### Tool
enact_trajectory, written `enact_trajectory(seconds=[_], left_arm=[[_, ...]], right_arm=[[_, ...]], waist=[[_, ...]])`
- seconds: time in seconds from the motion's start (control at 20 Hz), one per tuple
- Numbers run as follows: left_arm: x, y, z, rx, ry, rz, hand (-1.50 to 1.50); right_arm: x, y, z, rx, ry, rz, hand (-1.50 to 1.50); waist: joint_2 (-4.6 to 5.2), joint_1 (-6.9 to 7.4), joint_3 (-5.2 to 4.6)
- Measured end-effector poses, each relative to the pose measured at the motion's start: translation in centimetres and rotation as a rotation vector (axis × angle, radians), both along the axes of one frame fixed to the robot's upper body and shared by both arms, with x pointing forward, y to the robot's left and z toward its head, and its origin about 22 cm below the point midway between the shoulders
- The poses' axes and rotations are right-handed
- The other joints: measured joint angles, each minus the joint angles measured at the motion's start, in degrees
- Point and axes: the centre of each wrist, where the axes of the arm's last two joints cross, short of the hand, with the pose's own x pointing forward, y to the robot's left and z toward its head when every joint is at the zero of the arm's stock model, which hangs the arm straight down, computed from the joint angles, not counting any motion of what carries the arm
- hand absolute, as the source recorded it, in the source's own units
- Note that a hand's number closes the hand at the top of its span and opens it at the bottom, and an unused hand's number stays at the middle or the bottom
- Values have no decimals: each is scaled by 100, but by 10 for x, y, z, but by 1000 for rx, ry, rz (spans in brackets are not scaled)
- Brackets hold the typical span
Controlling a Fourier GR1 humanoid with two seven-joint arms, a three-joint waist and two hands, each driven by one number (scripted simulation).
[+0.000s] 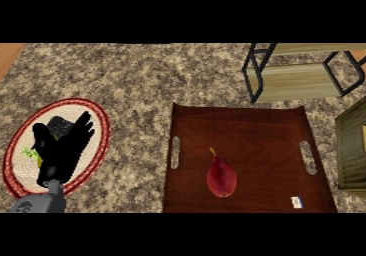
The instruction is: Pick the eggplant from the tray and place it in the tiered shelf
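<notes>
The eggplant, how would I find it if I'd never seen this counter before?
Look for the big dark wooden tray in the middle of the speckled counter. The eggplant lies toward the tray's near edge, a little left of its middle. It is the only dark red, teardrop-shaped thing there, with a thin stem pointing away; the only other thing on the tray is a tiny white tag in the near right corner.

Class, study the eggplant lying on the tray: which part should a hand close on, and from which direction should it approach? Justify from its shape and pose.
Grip the eggplant across its wide lower body, coming from above. It lies flat on the tray, long axis running up and down the head view with the thin stem pointing away, so fingers would close across its left and right flanks. The stem looks too thin to hold.
</notes>
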Motion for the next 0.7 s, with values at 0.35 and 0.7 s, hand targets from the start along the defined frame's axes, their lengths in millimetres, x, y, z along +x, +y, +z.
enact_trajectory(seconds=[0.35, 0.7], left_arm=[[1, 5, 3, 0, 16, 4, 0], [2, 2, 2, 3, 16, 5, 0]], right_arm=[[2, -7, 2, -24, -3, -2, 150], [4, -12, 8, 236, -22, -56, -150]], waist=[[-1, -10, -4], [1, -14, 1]])
